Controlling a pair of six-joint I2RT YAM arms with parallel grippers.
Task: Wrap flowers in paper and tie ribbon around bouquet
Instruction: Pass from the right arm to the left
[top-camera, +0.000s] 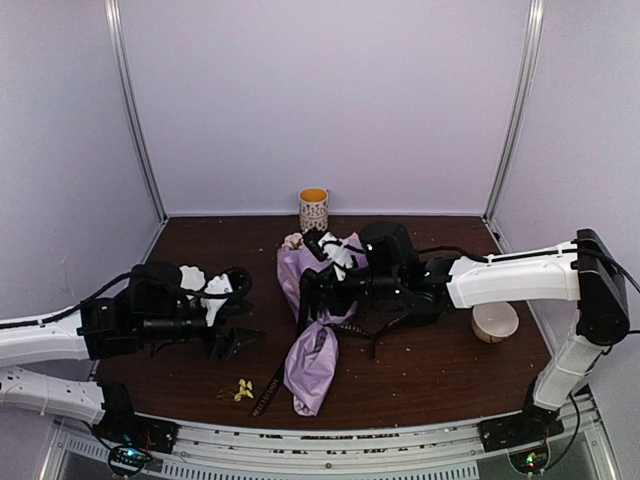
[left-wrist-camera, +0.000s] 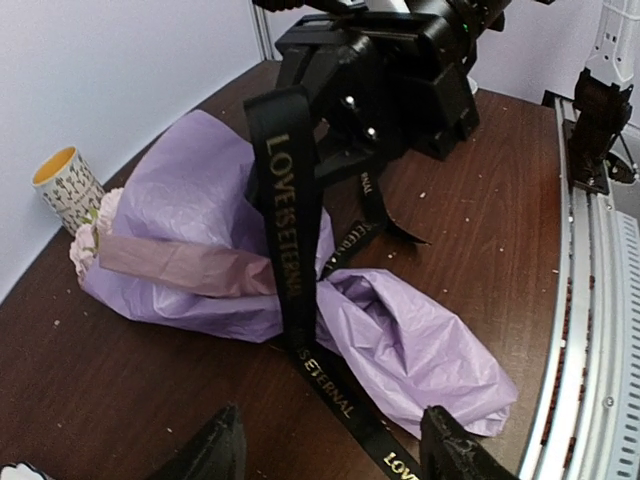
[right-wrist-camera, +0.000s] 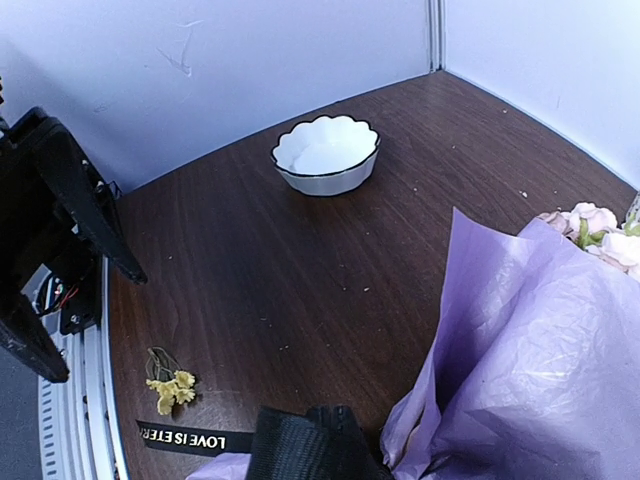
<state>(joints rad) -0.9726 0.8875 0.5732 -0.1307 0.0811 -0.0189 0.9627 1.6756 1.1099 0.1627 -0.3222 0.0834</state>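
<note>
- The bouquet lies on its side about mid-table. Its wide end points to the far edge and its narrow tail to the near edge.
- The paper is lilac and crumpled, and it pinches in where the ribbon crosses it. A flat fold of duller pink lies across the fatter part.
- The flowers are pale pink and peek out at the wide end, just beside a patterned cup that stands by the far edge.
- The ribbon is black with gold words reading LOVE IS ETERNAL. It drops from above, runs over the pinched waist of the wrap and trails along the table toward the near edge. More of it loops on the table at the bouquet's right side.
- The right gripper hangs over the middle of the bouquet, pinched closed on the ribbon's upper end and lifting it clear of the paper.
- The left gripper hangs above the table left of the middle, facing the bouquet. Its jaws stand wide and hold nothing, and the ribbon's trailing end lies on the table well below them.
- A white round bowl rests toward the right edge, well apart from the bouquet.
- A small yellow sprig lies loose by the near edge, close to the ribbon's end.
</note>
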